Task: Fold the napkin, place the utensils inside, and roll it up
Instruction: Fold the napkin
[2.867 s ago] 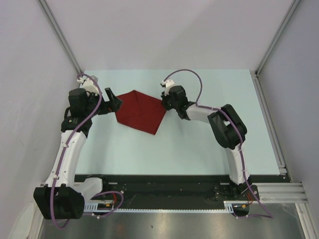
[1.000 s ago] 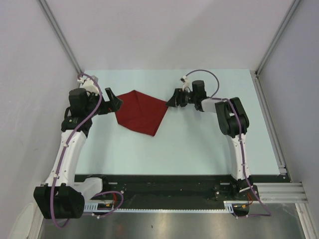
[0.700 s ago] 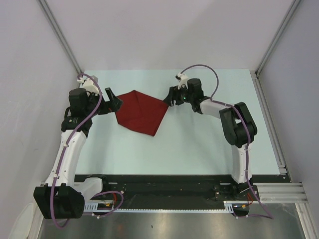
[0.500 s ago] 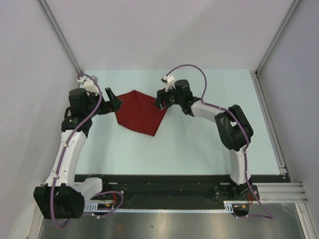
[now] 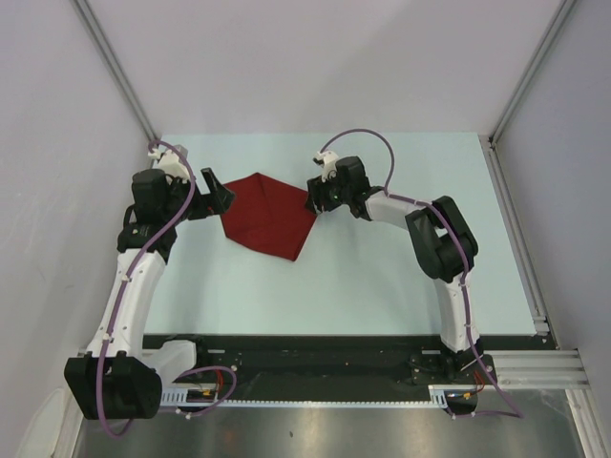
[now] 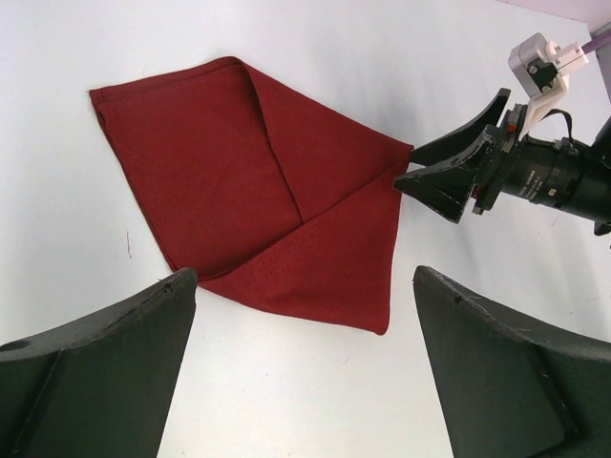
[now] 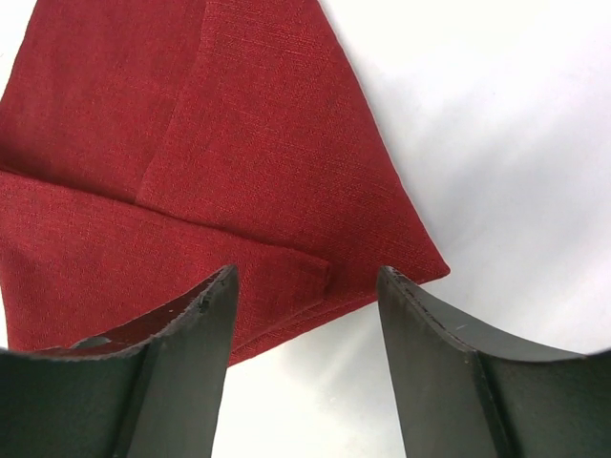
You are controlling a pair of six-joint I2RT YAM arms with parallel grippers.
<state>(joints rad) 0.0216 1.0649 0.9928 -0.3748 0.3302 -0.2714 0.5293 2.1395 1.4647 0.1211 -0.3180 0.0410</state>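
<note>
Napkin (image 5: 268, 214) lies folded; R gripper (image 5: 312, 202) jaws apart at its corner.

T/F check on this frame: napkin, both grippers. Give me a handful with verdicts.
1. The napkin lies as a flat, unfolded square. False: flaps are folded over it, and creases show.
2. The right gripper is open, at the napkin's right corner. True.
3. The left gripper is shut on the napkin. False: it is open and grips nothing.
4. The napkin lies between the two grippers. True.
5. The napkin hangs over the edge of the table. False: it lies wholly on the table.
</note>
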